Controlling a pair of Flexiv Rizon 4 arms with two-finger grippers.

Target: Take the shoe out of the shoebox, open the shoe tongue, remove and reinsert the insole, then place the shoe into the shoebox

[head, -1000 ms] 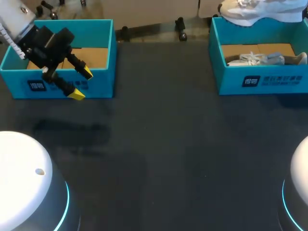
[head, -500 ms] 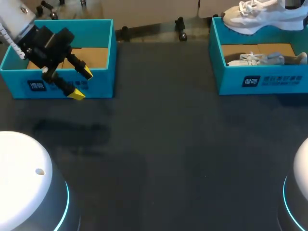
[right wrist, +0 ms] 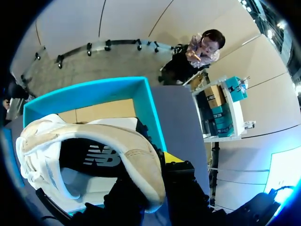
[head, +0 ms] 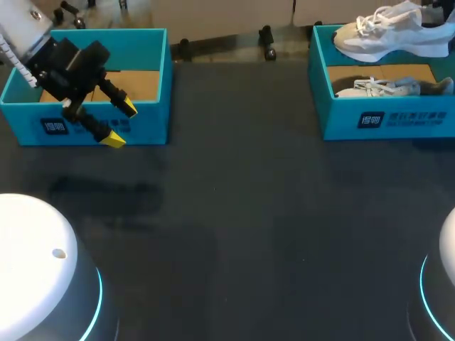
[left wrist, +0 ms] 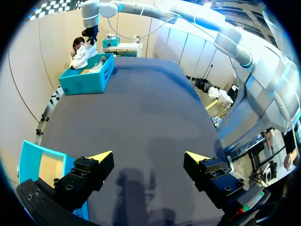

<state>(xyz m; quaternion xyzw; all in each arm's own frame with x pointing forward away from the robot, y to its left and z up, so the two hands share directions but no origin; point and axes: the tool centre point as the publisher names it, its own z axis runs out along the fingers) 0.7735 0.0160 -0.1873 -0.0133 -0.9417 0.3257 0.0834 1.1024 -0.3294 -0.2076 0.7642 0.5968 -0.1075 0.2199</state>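
The right pincer (right wrist: 160, 169) is clamped on the heel rim of the pale shoe (head: 394, 32), which hangs just above the right box (head: 384, 119) at the upper right of the frame. I would lower it into the right box beside the other shoe, gripping firmly so the toe does not swing. A second shoe (head: 380, 87) lies inside that box. The left box (head: 92, 124), upper left, shows a brown cardboard floor. The left pincer (head: 120, 123) hangs before it, fingers apart.
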